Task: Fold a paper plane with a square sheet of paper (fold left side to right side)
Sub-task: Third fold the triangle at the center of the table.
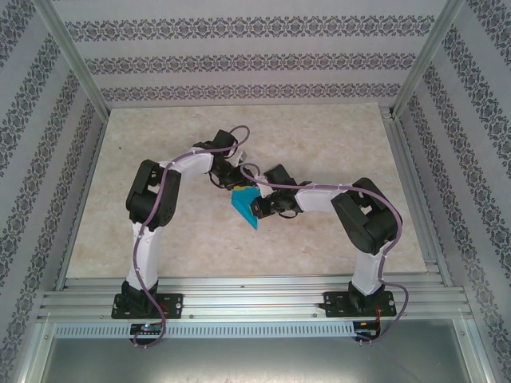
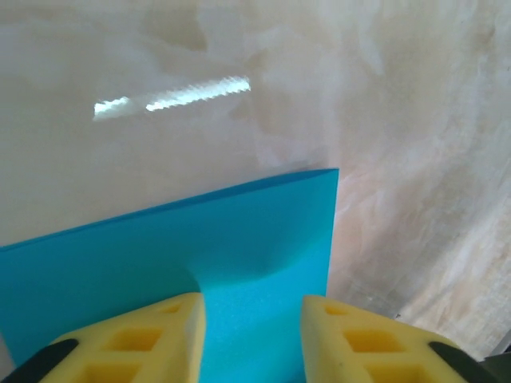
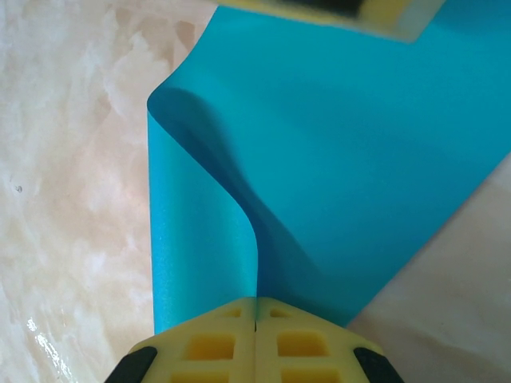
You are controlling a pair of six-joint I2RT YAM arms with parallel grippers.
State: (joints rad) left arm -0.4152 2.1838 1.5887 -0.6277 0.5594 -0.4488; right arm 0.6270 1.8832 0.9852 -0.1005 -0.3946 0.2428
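Marble-look beige tabletop, glossy enough to throw a glare streak in the left wrist view. Patterned wallpaper walls on three sides, aluminium frame rails along the near edge where both arm bases are bolted.

Your square sheet of paper sits near the middle of the tabletop. It is teal-blue and reads as a narrow pointed shape from above, tip towards the near edge. Both arms bend in to meet over that same middle spot.

Right pincer: clenched, fingers pressed together on one edge of the sheet. From that pinch the paper bows up and rolls over in a soft curve, with no crease pressed in. My read is that you hold this edge so the flap can be carried across for the fold, and so the sheet cannot skate on the slick tabletop.

Left pincer: released, its two yellow fingers standing apart with teal paper showing in the gap and a small dimple in the sheet just ahead of them. It is gripping nothing. I can't tell whether the pads touch the paper or hover. It is probably moving to grip the sheet while the right side holds.

Beyond the sheet's straight edge and sharp corner, the left wrist view shows bare tabletop. The fold looks mid-way, with the crease not yet set.
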